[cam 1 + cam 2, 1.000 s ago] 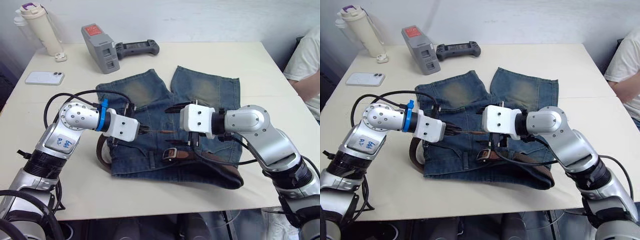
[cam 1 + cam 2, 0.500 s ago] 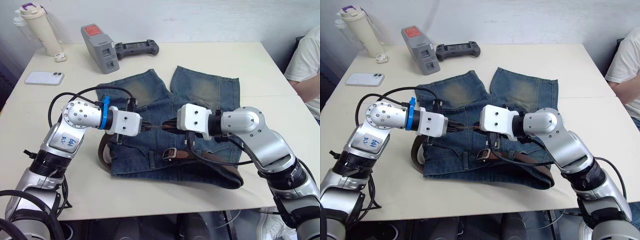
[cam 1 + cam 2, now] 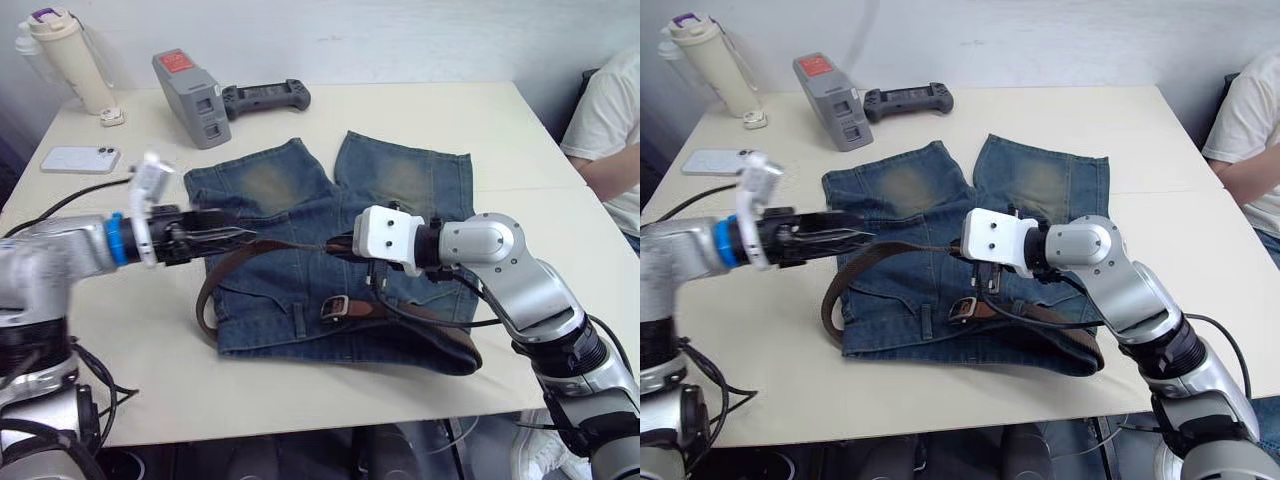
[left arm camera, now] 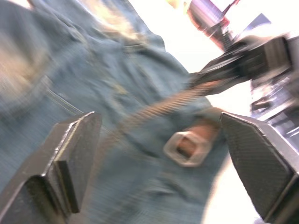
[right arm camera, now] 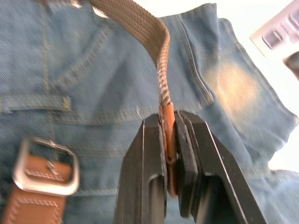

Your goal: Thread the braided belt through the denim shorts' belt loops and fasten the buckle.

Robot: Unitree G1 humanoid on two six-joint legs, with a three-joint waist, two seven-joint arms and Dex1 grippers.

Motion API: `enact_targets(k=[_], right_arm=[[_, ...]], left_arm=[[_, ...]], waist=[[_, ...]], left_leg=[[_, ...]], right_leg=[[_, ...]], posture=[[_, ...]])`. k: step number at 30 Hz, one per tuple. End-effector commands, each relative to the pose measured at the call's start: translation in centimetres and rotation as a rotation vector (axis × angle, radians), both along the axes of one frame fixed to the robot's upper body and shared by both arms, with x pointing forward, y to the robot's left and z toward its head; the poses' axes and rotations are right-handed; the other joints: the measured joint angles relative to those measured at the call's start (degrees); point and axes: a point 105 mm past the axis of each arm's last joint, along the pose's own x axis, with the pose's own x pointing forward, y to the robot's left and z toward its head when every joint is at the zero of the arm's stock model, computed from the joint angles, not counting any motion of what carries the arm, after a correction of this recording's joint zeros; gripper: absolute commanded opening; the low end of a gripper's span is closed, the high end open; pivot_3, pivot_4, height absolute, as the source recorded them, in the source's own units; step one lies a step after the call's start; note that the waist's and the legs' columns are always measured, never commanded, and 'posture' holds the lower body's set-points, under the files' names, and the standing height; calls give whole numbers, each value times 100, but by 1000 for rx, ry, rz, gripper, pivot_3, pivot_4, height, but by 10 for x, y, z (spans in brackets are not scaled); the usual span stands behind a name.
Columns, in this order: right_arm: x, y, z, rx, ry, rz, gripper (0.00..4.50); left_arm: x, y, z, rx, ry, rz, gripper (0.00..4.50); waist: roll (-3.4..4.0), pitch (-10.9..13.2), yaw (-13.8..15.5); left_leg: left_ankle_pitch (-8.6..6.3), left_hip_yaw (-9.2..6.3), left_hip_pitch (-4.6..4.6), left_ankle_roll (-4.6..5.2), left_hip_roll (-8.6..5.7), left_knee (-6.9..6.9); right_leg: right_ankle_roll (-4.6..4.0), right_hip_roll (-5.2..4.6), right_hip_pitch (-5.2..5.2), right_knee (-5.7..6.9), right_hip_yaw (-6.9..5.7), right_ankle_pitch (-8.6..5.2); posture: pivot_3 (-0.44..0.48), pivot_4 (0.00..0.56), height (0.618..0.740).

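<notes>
The denim shorts lie flat on the table, waistband toward me. The braided belt hangs in a loop off the waistband's left end. From there it rises across the shorts to my right gripper, which is shut on the tan leather tip. The silver buckle rests on the waistband with its brown strap end running right. A belt loop stands beside it. My left gripper hovers open over the shorts' left leg, apart from the belt, pointing at the right gripper.
At the back left of the table stand a grey device, a black controller, a white phone and a cream bottle. A person in a white shirt sits at the right edge.
The belt tip passed from my left gripper to my right, which shut on it. The left gripper opened and drew back to the left.
</notes>
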Motion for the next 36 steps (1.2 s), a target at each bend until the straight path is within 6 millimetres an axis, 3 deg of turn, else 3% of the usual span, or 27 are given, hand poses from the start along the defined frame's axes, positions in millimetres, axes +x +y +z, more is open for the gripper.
enact_targets(k=[1, 2, 6, 7, 9, 12, 16, 20, 25, 36], right_arm=[[-1, 8, 3, 7, -60, 19, 0], [0, 9, 3, 8, -63, 22, 0], [0, 11, 3, 9, -76, 38, 0], [0, 13, 4, 12, -86, 47, 0], [-1, 16, 7, 22, -108, 67, 0], [-2, 18, 9, 31, -123, 81, 0], [-15, 27, 16, 48, -252, 164, 0], [-18, 26, 17, 39, -344, 173, 0], [-17, 23, 7, 8, -401, 160, 0], [-2, 4, 5, -16, -481, 78, 0]], left_arm=[[-16, 18, -5, 23, 138, 81, 4487], [-22, 20, -11, 47, 195, 65, 4487], [-32, 19, -12, -124, 390, -39, 4487], [-32, 16, -22, -123, 468, -45, 4487], [-27, 5, -34, -139, 514, -3, 4487], [-25, 0, -37, -154, 533, 7, 4487], [11, -31, -57, -297, 478, 222, 4487], [32, -41, -50, -507, 491, 502, 4487], [31, -52, -45, -646, 602, 662, 4487], [28, -47, -40, -687, 654, 759, 4487]], waist=[[-5, -3, 0], [-4, -2, -25], [-4, -2, 0], [-4, -2, 5], [-6, -3, 1], [-6, -3, -5], [19, -15, 14], [-31, -16, 14], [-30, -18, 9], [-30, -17, 171]], left_leg=[[1, -3, 1, -2, 0, 4], [2, -3, 2, -3, 1, 3], [2, -4, 8, -4, 2, -5], [2, -7, 6, -4, 1, -3], [1, -6, 6, -2, -5, 1], [-1, -42, 14, 1, -11, -1], [-1, -3, 10, 1, -17, 8], [-12, -15, 2, 4, -12, 35], [-16, -27, 17, 4, -11, 46], [-21, -65, 9, 6, -17, 66]], right_leg=[[0, 0, 4, 2, -1, 0], [0, 0, 3, 3, 0, 0], [-1, -2, -1, 6, 14, 0], [-1, -2, 1, 5, 16, 0], [-1, -6, 6, 3, 30, 0], [-2, -11, 7, 2, 61, 0], [-2, -4, 14, -3, 61, 0], [0, -1, 26, -3, 53, 2], [0, 1, 58, -15, 44, 2], [0, 3, 99, -66, -1, 2]], posture=[[0, 150, 740], [0, 150, 740], [0, 150, 740], [0, 150, 740], [0, 150, 740], [0, 150, 740], [0, 150, 740], [0, 150, 740], [0, 150, 740], [0, 150, 740]])
